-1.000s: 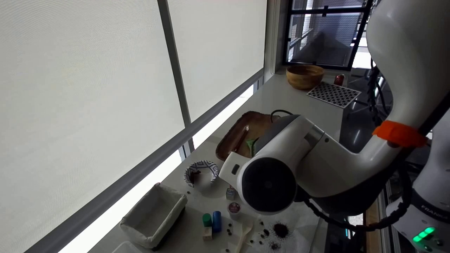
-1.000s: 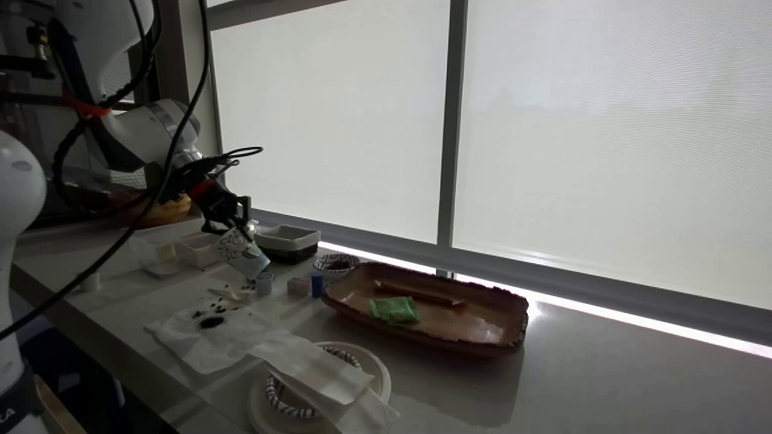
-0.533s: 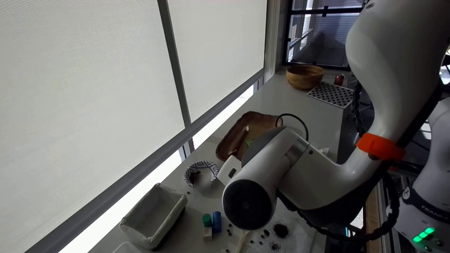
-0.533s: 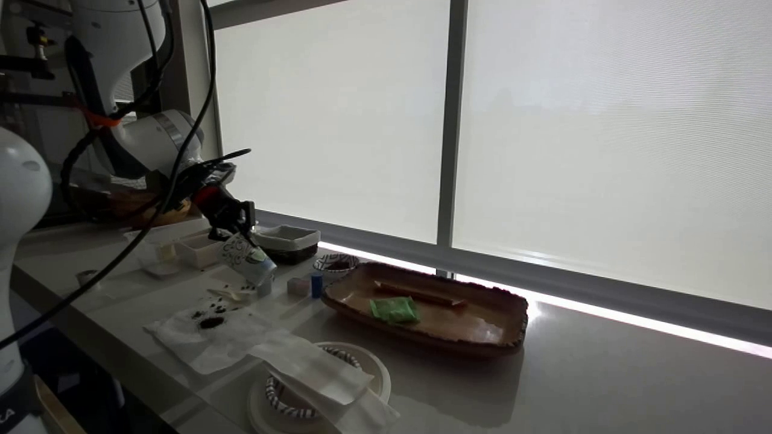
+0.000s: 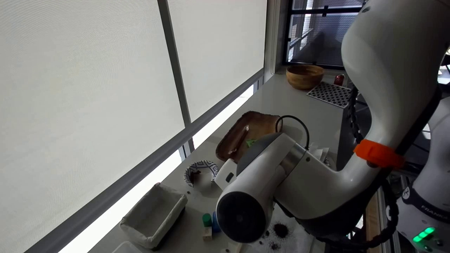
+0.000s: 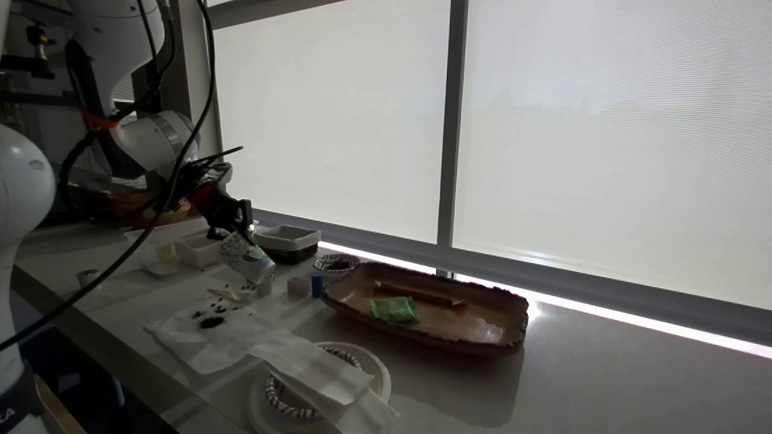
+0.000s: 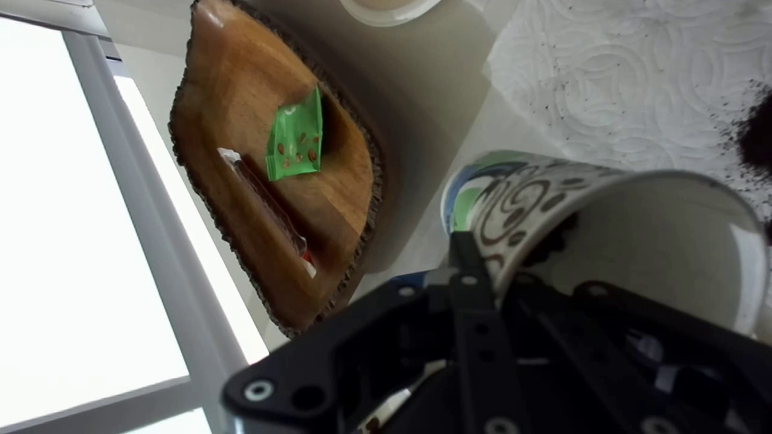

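My gripper (image 6: 246,237) is shut on the wall of a white patterned paper cup (image 6: 244,256), near its rim. The cup is tilted, its base pointing down, held above the table. In the wrist view the gripper (image 7: 497,280) has one finger outside the cup (image 7: 525,202) and one inside; dark matter (image 7: 552,241) lies inside the cup. A small pale cup (image 6: 264,286) is partly hidden behind the held cup's base. A paper towel (image 6: 229,349) with a dark grounds pile (image 6: 211,322) lies nearby. In an exterior view the arm hides the gripper.
A brown tray (image 6: 476,331) holds a green packet (image 6: 395,309) and a wrapped stick (image 7: 265,202). Near it are a patterned bowl (image 6: 336,258), blue cylinder (image 6: 316,285), green cylinder (image 5: 207,220), lined basket (image 5: 182,202), and napkin-covered plate (image 6: 383,380). A wooden bowl (image 5: 304,79) stands farther off.
The arm has swung left and down in an exterior view. The held cup has moved slightly right and down, now covering part of the small pale cup. The last half second shows little motion.
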`<state>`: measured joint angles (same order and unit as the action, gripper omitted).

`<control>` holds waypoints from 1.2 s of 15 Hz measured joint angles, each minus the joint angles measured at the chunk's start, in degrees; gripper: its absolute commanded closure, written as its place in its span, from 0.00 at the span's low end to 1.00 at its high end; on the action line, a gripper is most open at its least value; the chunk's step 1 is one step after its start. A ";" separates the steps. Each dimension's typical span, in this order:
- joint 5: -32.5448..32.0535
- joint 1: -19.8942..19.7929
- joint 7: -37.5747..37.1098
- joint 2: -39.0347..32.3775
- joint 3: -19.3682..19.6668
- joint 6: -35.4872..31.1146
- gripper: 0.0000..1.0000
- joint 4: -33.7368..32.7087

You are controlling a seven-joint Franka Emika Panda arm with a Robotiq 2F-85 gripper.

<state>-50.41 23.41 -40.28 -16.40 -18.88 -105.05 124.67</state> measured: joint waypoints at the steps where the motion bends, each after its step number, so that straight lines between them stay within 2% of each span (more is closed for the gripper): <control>1: 0.02 0.00 0.00 -0.03 0.02 0.00 0.99 -0.06; 5: 0.07 1.05 -1.77 -2.95 0.09 4.79 0.99 -2.32; 13: -0.29 6.36 -12.36 -9.51 0.55 16.87 0.99 -9.32; 18: -0.62 8.45 -18.50 -13.05 1.12 18.95 0.99 -12.52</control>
<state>-51.03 31.87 -58.78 -29.45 -17.76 -86.09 112.15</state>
